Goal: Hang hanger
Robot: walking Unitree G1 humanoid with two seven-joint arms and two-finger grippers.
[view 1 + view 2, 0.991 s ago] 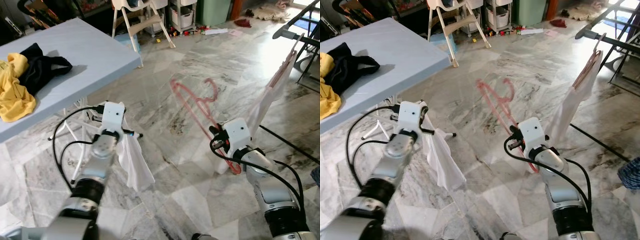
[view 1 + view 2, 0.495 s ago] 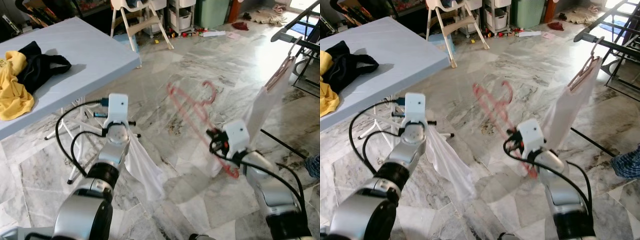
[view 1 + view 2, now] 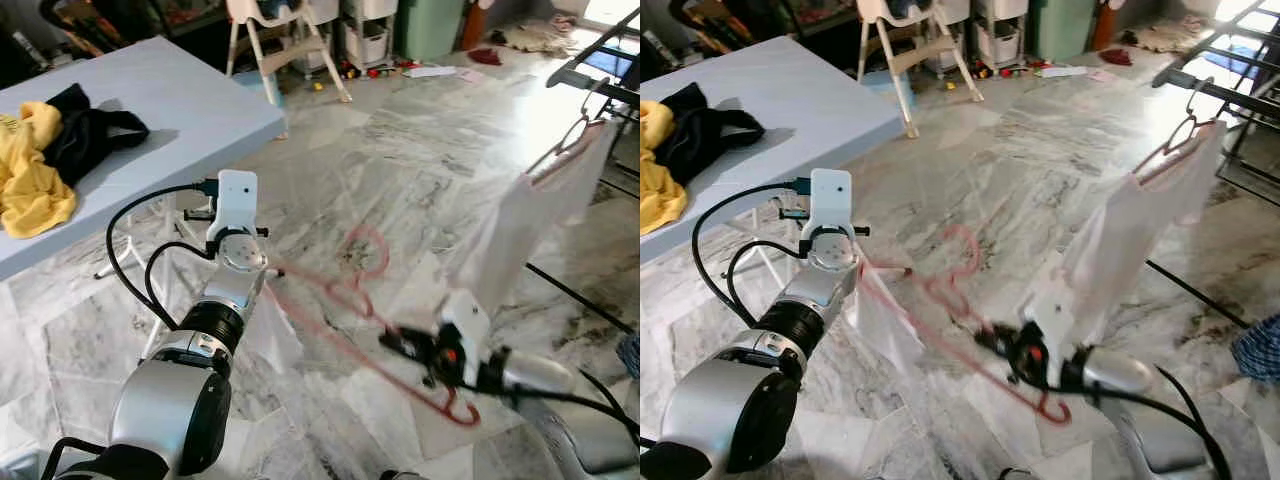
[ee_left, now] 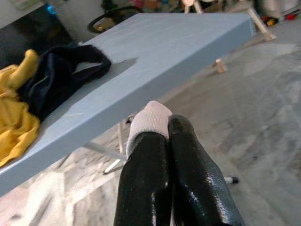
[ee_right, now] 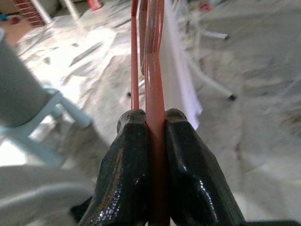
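Note:
A pink plastic hanger lies tilted low over the marble floor, its hook pointing away from me. My right gripper is shut on the hanger's bar, blurred in the head views. The hanger's far end reaches up against my left gripper, which is shut on a corner of a white cloth. That cloth droops below the left wrist. At the right, a white garment hangs on another pink hanger from a black drying rack.
A light blue table stands at the left with yellow clothing and a black garment on it; its white legs are behind my left arm. A high chair and scattered things lie at the back. Open marble floor lies ahead.
My right gripper has swung the hanger down and leftward, from a steep slant to a shallower one, so its end now meets the left gripper's cloth. The head view has shifted slightly.

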